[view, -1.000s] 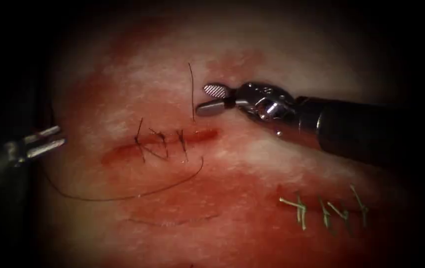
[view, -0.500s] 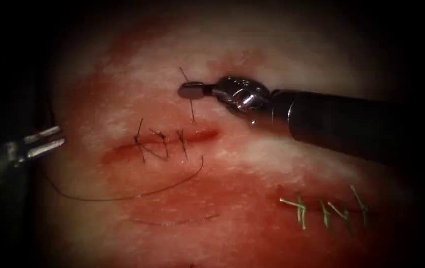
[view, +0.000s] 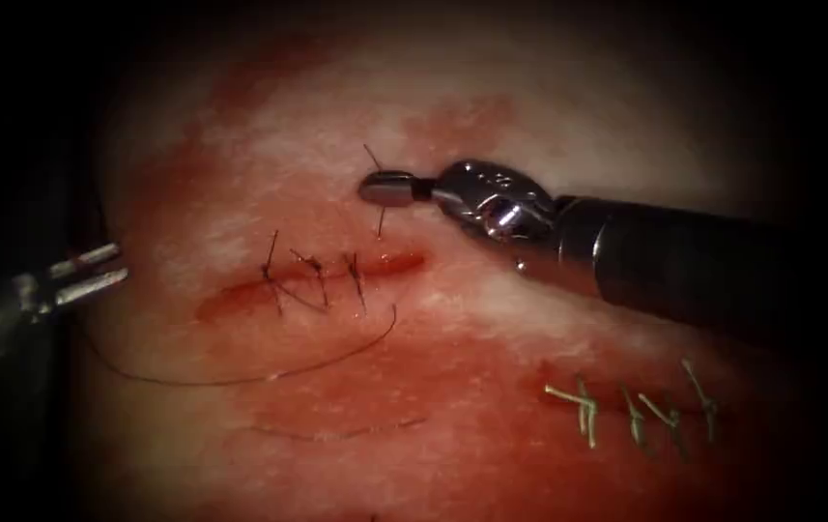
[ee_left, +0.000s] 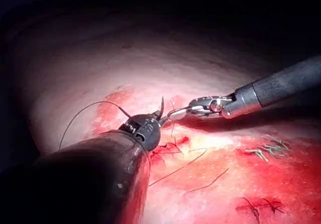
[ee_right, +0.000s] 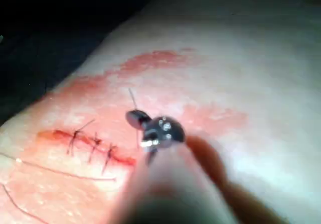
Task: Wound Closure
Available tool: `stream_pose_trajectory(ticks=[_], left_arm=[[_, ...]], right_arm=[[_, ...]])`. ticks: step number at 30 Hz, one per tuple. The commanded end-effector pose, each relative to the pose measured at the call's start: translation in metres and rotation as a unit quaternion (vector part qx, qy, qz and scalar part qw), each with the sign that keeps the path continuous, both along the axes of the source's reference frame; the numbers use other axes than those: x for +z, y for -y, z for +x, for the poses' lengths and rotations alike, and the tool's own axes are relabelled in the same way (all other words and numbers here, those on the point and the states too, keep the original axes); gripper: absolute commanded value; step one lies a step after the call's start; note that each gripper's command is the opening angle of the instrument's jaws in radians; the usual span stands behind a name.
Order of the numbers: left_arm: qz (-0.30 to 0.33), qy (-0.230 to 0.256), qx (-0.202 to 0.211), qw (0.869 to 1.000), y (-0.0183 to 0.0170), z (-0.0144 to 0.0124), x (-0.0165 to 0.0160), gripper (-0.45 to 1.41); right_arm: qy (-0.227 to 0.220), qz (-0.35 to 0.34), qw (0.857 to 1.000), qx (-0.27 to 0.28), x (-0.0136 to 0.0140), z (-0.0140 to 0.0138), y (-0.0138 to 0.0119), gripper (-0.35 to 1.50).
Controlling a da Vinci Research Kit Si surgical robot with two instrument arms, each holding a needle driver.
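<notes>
Green stitches [view: 631, 406] on 2nd cut, lower right; dark stitches [ee_left: 258, 206] nearby.

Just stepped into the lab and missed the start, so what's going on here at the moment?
The right tool has closed its fingers on an upright end of dark thread just above the cut; a second ago they were open beside it. The left tool waits at the left edge holding the needle. The cut carries three dark stitches, and a long thread tail lies on the tissue below it. I can make out the needle in the left wrist view.
</notes>
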State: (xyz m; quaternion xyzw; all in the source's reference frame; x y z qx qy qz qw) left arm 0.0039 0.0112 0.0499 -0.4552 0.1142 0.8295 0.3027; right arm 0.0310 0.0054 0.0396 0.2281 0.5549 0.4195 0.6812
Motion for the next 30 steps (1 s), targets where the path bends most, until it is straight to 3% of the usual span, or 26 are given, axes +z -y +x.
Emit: stream_pose_trajectory(ticks=[1,11,12,13,14,15,16,17,18,20,28,30], left_arm=[[-0.001,0.0,0.0,1.0,-0.0005,-0.0004,0.0005,-0.45],[0.007,0.004,-0.004,1.0,-0.0003,-0.0006,0.0008,-0.45],[0.023,0.01,-0.01,1.0,-0.0005,-0.0006,0.0019,-0.3],[0.023,0.01,-0.01,1.0,-0.0005,-0.0006,0.0019,-0.3],[0.033,0.015,-0.023,0.999,-0.0006,-0.0005,0.0027,-0.01],[0.042,0.017,-0.03,0.999,-0.0006,-0.0005,0.0032,0.2],[0.042,0.017,-0.03,0.999,-0.0006,-0.0005,0.0032,0.2],[0.047,0.018,-0.038,0.998,-0.0008,-0.0005,0.0038,0.42],[0.05,0.019,-0.043,0.998,-0.0009,-0.0005,0.0045,0.88],[0.053,0.018,-0.05,0.997,-0.0009,-0.0005,0.0049,1.11],[0.06,0.016,-0.047,0.997,-0.0001,0.0,0.0047,1.18],[0.072,0.019,-0.027,0.997,0.0011,0.0011,0.0042,1.13]], right_arm=[[-0.003,-0.002,1.0,0.001,-0.0001,0.0008,-0.0004,-0.35],[-0.006,-0.011,1.0,0.005,-0.0003,0.0011,-0.0005,-0.35],[-0.017,-0.022,0.999,0.016,-0.0004,0.0012,-0.0005,0.63],[-0.017,-0.022,0.999,0.016,-0.0004,0.0012,-0.0005,0.63],[-0.025,-0.028,0.999,0.025,-0.0004,0.0012,-0.0005,0.98],[-0.025,-0.028,0.999,0.025,-0.0004,0.0012,-0.0005,1.06],[-0.025,-0.028,0.999,0.025,-0.0004,0.0012,-0.0005,1.06],[-0.023,-0.028,0.999,0.026,-0.0004,0.0011,-0.0005,1.11],[-0.02,-0.031,0.999,0.027,-0.0005,0.0009,-0.0004,1.11],[-0.02,-0.031,0.999,0.027,-0.0005,0.0007,-0.0004,1.11],[-0.014,-0.042,0.999,0.025,-0.0008,-0.0006,0.0001,1.11],[-0.014,-0.045,0.999,0.023,-0.001,-0.0009,0.0003,1.11]])
